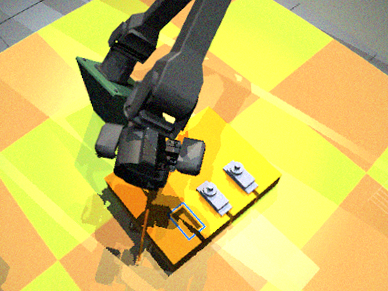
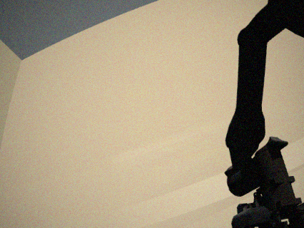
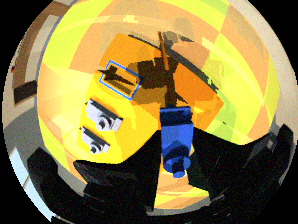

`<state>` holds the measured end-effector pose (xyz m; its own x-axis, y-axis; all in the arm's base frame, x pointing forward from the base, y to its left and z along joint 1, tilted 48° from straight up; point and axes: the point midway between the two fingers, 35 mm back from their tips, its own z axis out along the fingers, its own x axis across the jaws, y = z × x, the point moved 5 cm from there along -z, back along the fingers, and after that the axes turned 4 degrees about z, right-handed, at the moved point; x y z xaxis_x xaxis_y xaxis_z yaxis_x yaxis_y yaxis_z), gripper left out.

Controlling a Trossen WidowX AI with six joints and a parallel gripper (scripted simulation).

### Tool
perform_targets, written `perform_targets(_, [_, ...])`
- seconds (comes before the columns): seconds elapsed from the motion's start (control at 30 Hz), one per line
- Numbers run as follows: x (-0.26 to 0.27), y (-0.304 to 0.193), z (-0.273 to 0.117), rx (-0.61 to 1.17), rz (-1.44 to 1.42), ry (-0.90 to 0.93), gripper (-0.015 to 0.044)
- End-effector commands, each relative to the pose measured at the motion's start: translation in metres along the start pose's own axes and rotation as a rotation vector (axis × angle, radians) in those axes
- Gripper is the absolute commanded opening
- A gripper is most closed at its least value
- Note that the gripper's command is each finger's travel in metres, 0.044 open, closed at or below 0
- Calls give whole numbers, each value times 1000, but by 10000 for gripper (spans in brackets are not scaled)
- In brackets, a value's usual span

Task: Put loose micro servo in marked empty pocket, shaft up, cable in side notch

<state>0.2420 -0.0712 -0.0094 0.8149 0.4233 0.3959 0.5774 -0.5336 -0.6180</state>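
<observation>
- Blue micro servo (image 3: 177, 141) sits clamped in the gripper (image 3: 176, 163), seen best in the wrist view; jaws are closed on its body, carried in the air above the deck
- thin orange cable (image 1: 143, 228) hangs from under the gripper in the top view and trails down past the near-left edge of the deck toward the floor
- step in hand, as I read it: transport/alignment, servo held but not yet over the pocket
- orange deck (image 1: 252, 161) lies right below; the marked pocket (image 1: 187, 221), outlined in blue, is empty and sits just beside the gripper, toward the deck's near edge
- next move calls for shifting over the blue outline, squaring the servo body to the pocket, shaft up, with the cable turned to the notch side; can't tell the notch position for sure from here
- then straight down until both ears are flat, release, back off
- two grey servos (image 1: 214, 196) already seated further along the same row, so keep clear of the nearer one
- green board (image 1: 97, 92) stands behind the deck, half hidden by the arm
- no brands, labels or readable writing anywhere I can see
- exterior view shows only the arm's silhouette against a plain wall
</observation>
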Motion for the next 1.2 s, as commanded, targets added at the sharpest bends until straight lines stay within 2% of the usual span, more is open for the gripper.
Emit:
perform_targets(0.0, [0,1,-1,-3,-158,0,0])
perform_targets(0.73, [0,1,-1,-3,-893,-1,0])
perform_targets(1.17, [9,6,-1,-3,-915,-1,0])
